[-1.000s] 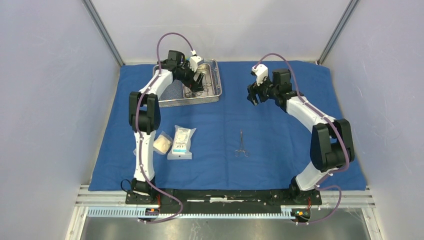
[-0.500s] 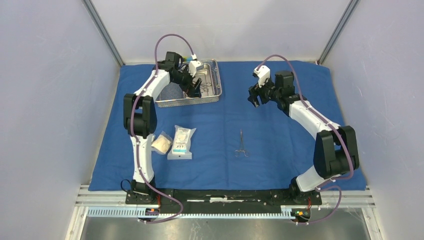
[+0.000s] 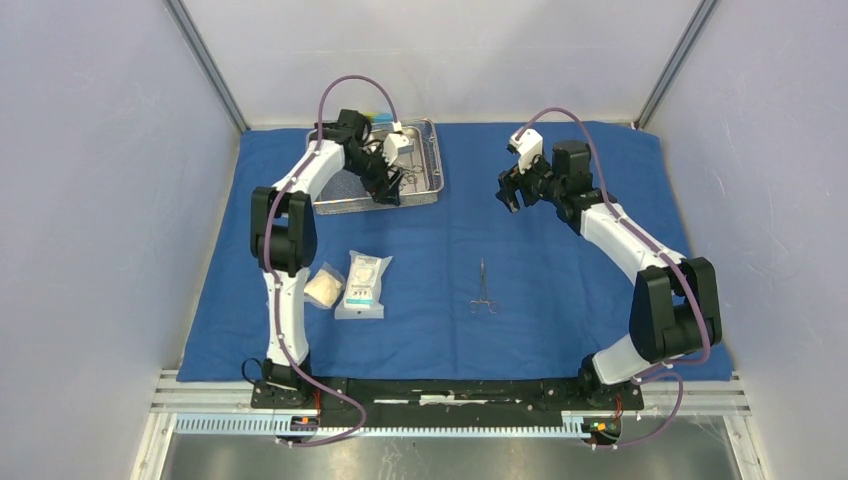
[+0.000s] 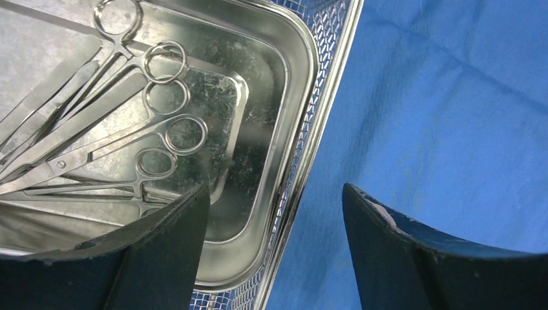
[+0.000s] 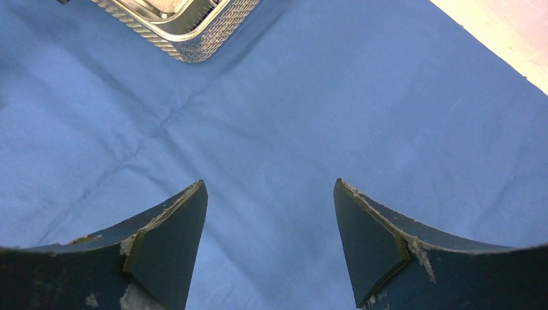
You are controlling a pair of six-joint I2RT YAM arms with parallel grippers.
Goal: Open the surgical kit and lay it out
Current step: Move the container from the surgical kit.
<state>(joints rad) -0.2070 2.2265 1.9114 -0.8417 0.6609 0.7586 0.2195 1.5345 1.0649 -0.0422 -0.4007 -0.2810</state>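
The blue cloth wrap (image 3: 570,250) lies spread flat. The wire-mesh basket (image 3: 438,160) stands at its back left with the steel pan (image 4: 258,148) inside. Several scissor-like instruments (image 4: 129,123) lie in the pan. One more instrument (image 3: 483,288) lies on the cloth at centre. A white and blue packet lies left of it, one paler packet (image 3: 324,287) beside it. My left gripper (image 3: 390,185) is open and empty, its jaws astride the front wall of pan and basket (image 4: 274,194). My right gripper (image 3: 508,195) is open and empty above bare cloth (image 5: 268,187).
The basket's corner (image 5: 194,35) shows at the top of the right wrist view. Grey walls close in the left, right and back. The cloth's back edge meets the pale table (image 5: 510,39). A black rail (image 3: 440,390) runs along the near edge.
My left gripper has moved a little nearer over the pan, toward the basket's front wall. My right gripper has shifted only slightly.
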